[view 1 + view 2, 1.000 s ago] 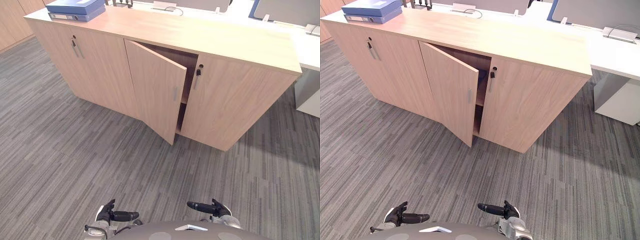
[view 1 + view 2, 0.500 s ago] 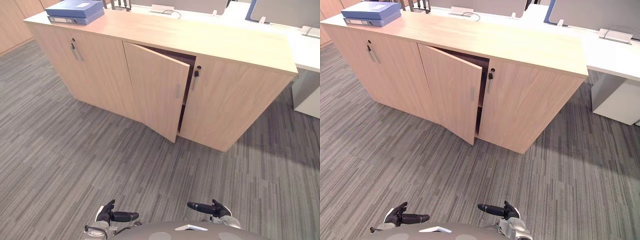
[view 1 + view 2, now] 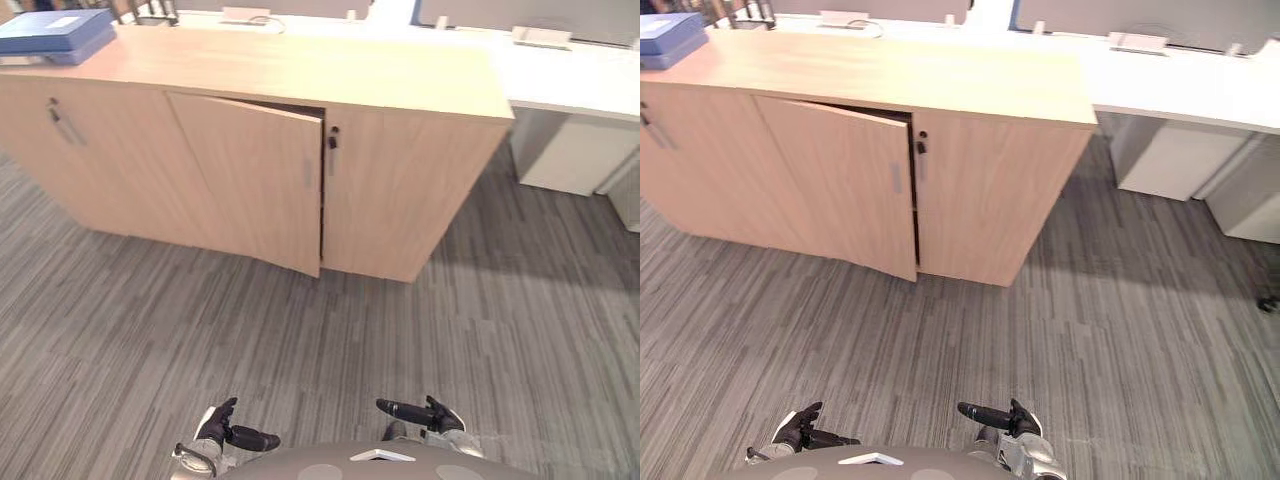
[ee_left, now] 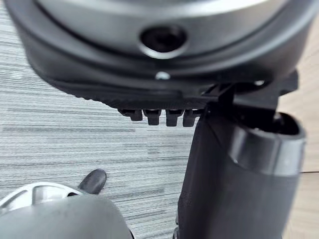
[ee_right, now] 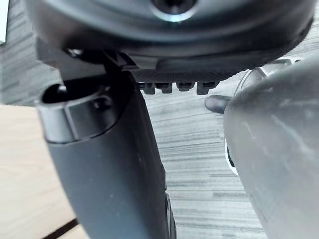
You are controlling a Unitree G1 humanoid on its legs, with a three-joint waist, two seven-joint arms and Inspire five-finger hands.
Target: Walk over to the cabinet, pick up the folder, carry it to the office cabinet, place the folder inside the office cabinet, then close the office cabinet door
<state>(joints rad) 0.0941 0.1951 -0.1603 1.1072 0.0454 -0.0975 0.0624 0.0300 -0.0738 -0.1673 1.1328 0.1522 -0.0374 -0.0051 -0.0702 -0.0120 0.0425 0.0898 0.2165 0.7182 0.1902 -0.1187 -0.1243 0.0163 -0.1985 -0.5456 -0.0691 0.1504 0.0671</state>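
the flat blue folder (image 3: 52, 35) sits on the far left end of the long light-wood cabinet (image 3: 400, 85), whose middle door (image 3: 255, 180) hangs ajar. left hand (image 3: 222, 430) and right hand (image 3: 420, 412) hang low, fingers straight, empty (walking pose). best approach is squaring up in front of the ajar door.

The camera has swung to the right, so the cabinet (image 3: 400, 90) and folder (image 3: 55, 35) sit further left in the eye views and more white desk (image 3: 1200, 95) shows. The door (image 3: 255, 180) appears less widely open. Nothing near the fingers has changed.
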